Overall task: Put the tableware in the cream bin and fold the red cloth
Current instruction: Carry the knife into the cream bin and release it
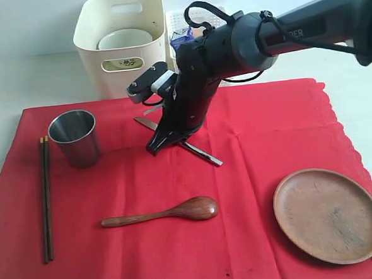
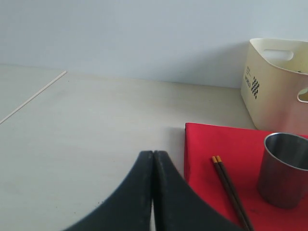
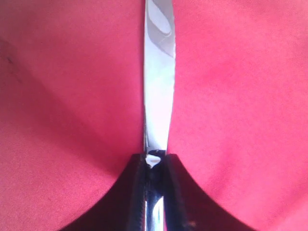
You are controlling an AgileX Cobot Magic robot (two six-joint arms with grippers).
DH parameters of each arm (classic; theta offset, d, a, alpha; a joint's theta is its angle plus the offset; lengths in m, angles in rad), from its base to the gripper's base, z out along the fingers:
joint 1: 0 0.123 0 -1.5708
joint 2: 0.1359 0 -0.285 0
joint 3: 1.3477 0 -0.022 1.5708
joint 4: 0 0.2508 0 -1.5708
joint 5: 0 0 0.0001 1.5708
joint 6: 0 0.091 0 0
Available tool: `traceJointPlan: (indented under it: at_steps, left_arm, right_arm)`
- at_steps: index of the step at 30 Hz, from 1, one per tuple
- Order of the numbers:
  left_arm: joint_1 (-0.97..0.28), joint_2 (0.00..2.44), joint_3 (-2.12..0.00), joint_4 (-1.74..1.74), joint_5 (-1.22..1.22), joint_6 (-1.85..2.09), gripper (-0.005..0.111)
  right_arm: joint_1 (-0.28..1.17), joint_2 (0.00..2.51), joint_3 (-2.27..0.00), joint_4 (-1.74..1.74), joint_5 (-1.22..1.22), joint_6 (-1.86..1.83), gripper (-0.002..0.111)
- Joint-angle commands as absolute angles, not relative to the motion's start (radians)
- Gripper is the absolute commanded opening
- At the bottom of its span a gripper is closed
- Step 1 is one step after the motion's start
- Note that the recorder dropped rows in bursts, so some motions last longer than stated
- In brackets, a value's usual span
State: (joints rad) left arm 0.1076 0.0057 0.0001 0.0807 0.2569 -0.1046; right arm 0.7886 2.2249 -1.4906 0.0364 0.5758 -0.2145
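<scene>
**Two grippers closed, one of them on the knife**

Six pieces of tableware show in the exterior view, and we take them in turn. The right gripper (image 1: 155, 146) reaches in from the upper right of the frame and is clamped on the silver table knife (image 1: 202, 153) near the middle of its length. The knife's long axis runs on a diagonal, blade tip toward the upper left and handle end toward the lower right. In the right wrist view the right gripper (image 3: 155, 161) pinches the knife (image 3: 158, 86) edge-on, with the blade stretching straight away over the red cloth (image 3: 72, 72). We cannot tell whether the knife is touching the cloth or just above it.

The left gripper (image 2: 153, 159) has its fingers pressed together with nothing between them, above the bare counter (image 2: 96, 120) beside the cloth's corner.

On the red cloth (image 1: 249, 142), the steel cup (image 1: 75, 137) stands upright at centre left. The dark wooden chopsticks (image 1: 45, 198) lie side by side along the left edge, their long axis running up and down the frame with the pale ends uppermost. The brown wooden spoon (image 1: 165, 213) lies almost level at lower centre, bowl to the right. The round brown wooden plate (image 1: 328, 214) sits at the lower right.

The cream bin (image 1: 92, 50) stands at the upper centre behind the cloth, and the pale bowl (image 1: 125, 39) is inside it.
</scene>
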Motion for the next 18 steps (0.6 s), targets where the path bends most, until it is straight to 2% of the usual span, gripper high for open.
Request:
traceJointPlan:
  at_steps: [1,11,18]
  left_arm:
    - [0.100,0.004,0.000,0.074,0.255,-0.105,0.001]
    - [0.100,0.004,0.000,0.074,0.255,-0.105,0.001]
    - [0.100,0.004,0.000,0.074,0.255,-0.105,0.001]
  right_arm:
    - [0.785,2.199,-1.485,0.023,0.598,-0.221,0.000]
    - [0.785,2.050,-1.485,0.025,0.658,-0.217,0.000]
    - [0.785,2.013,-1.485,0.027,0.526,-0.223,0.000]
